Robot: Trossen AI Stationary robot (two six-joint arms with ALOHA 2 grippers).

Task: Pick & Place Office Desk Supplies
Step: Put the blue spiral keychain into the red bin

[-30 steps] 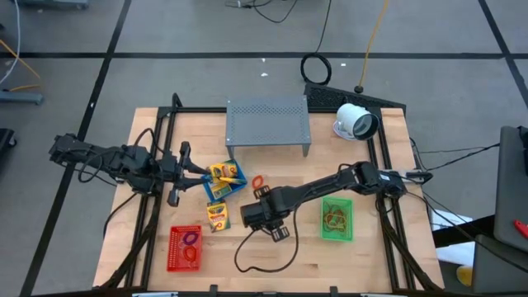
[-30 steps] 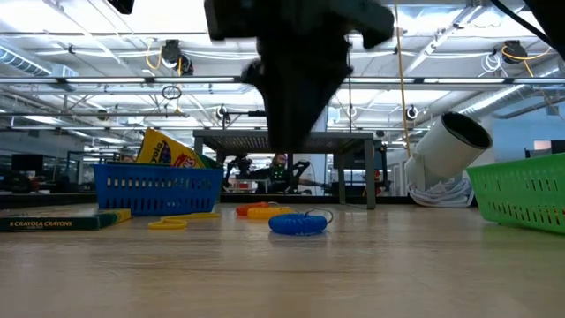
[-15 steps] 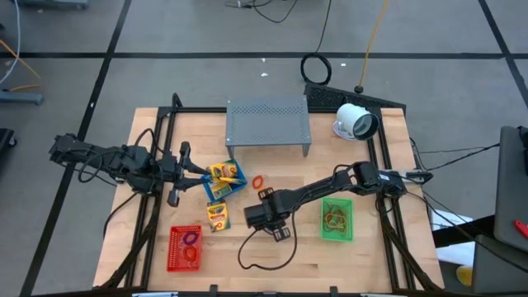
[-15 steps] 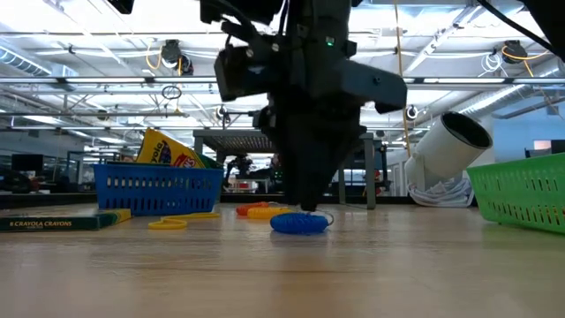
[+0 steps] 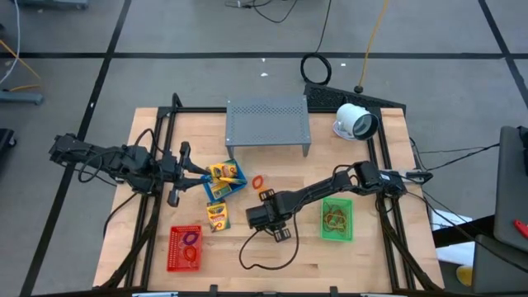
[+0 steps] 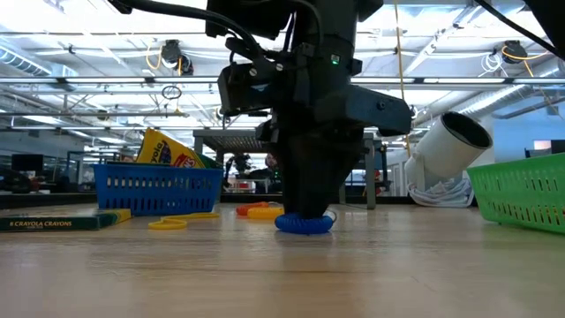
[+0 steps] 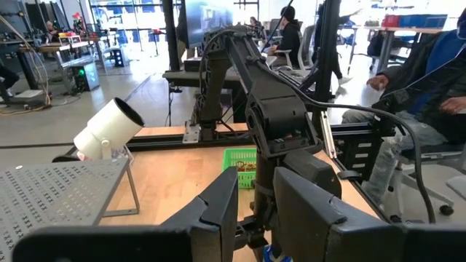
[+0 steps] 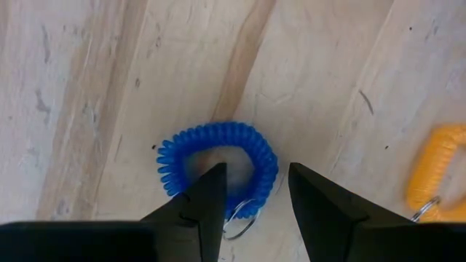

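My right gripper (image 8: 253, 200) is down at the tabletop, fingers parted, straddling one side of the blue coil loop (image 8: 218, 166); one finger sits inside the ring, not clamped yet as far as I can tell. In the low view the loop (image 6: 304, 223) lies flat on the wooden table (image 6: 282, 274) under me. An orange loop (image 8: 437, 175) lies nearby. The green basket (image 5: 337, 219) sits just beside my arm. My left gripper (image 5: 196, 172) waits at the blue basket (image 5: 224, 179) with crayon packs (image 5: 218, 215).
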